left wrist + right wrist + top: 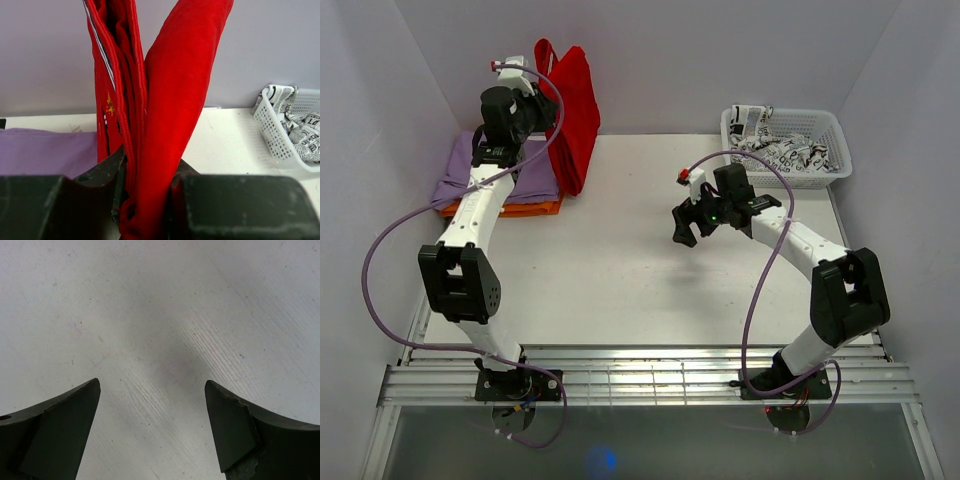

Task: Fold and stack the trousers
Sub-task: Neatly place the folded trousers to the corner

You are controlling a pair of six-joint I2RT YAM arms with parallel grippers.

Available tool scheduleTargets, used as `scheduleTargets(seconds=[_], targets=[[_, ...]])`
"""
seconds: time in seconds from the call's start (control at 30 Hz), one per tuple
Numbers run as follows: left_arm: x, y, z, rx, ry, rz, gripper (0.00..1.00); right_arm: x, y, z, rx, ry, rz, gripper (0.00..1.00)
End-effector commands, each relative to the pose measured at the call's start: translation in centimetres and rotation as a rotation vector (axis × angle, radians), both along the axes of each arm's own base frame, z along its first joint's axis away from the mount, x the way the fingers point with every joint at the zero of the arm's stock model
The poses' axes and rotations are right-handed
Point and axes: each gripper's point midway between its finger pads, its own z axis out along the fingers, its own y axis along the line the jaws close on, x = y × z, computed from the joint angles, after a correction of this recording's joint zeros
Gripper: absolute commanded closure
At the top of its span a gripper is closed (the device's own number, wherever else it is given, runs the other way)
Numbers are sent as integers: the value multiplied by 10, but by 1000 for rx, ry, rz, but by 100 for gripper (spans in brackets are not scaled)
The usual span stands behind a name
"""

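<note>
The bright red trousers (576,110) hang folded from my left gripper (542,112) at the far left, draping down beside the stack of folded cloths. In the left wrist view the red trousers (170,100) are pinched between my left gripper (147,200), which is shut on them. My right gripper (686,222) hovers over the middle of the white table, open and empty; the right wrist view shows only bare table between its fingers (152,405).
A lilac-purple folded cloth (460,175) lies on an orange one (535,209) at the far left. A white basket (832,150) holding black-and-white patterned cloth (785,150) stands at the far right, also in the left wrist view (272,135). White walls enclose the table.
</note>
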Motion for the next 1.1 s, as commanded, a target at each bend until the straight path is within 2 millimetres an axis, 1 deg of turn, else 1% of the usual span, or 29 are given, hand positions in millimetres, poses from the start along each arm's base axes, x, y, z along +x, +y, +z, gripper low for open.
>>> scheduleTargets(seconds=[0.0,0.07,0.17,0.37,0.4,0.43,0.47,0.5,0.53,0.57,0.6,0.63,0.67,0.73,0.77,0.8,0.83,0.87,0.9,0.93,0.97,1.0,1.03,1.07], targets=[[-18,1,122,-32,-315,-23,100,3,3,3,14,3,4,10],[-21,5,126,-39,-320,-14,100,4,3,2,14,8,2,10],[-24,11,126,-52,-312,-3,100,3,4,0,17,18,3,10],[-29,40,124,-56,-302,48,100,4,6,-3,18,35,2,10],[-28,60,121,-50,-295,85,100,4,5,-5,17,38,0,10],[-27,67,117,-48,-288,98,100,3,5,-5,17,41,1,10],[-29,80,118,-49,-293,116,100,3,6,-5,18,42,2,10],[-29,87,117,-45,-298,123,100,3,6,-6,16,45,2,10],[-28,92,110,-38,-288,135,100,2,5,-8,14,51,1,10],[-29,106,107,-30,-282,152,100,2,5,-9,13,56,2,10],[-30,113,106,-27,-285,164,100,2,5,-10,11,58,0,10],[-29,120,101,-24,-277,175,100,2,4,-11,8,58,-1,10],[-28,137,89,-20,-255,207,100,2,4,-12,7,58,0,10],[-25,151,75,-15,-235,219,100,1,4,-13,3,62,2,10],[-24,165,60,-10,-209,244,100,2,5,-14,0,62,4,10],[-22,171,53,0,-198,246,100,2,3,-17,-8,68,4,10],[-17,179,38,0,-171,256,100,2,3,-17,-11,69,4,10],[-17,194,22,-2,-142,277,100,2,3,-19,-16,74,5,10],[-16,199,15,-2,-135,272,100,2,2,-21,-20,78,3,10],[-13,206,0,-1,-109,277,100,2,2,-22,-24,81,6,10],[-12,219,-10,6,-92,294,100,1,2,-24,-27,88,6,10],[-10,225,-20,27,-73,292,100,0,1,-26,-31,93,8,10],[-5,233,-38,28,-40,299,100,-2,1,-28,-34,99,12,10],[-4,244,-47,32,-21,310,100,-2,0,-32,-39,108,11,10]])
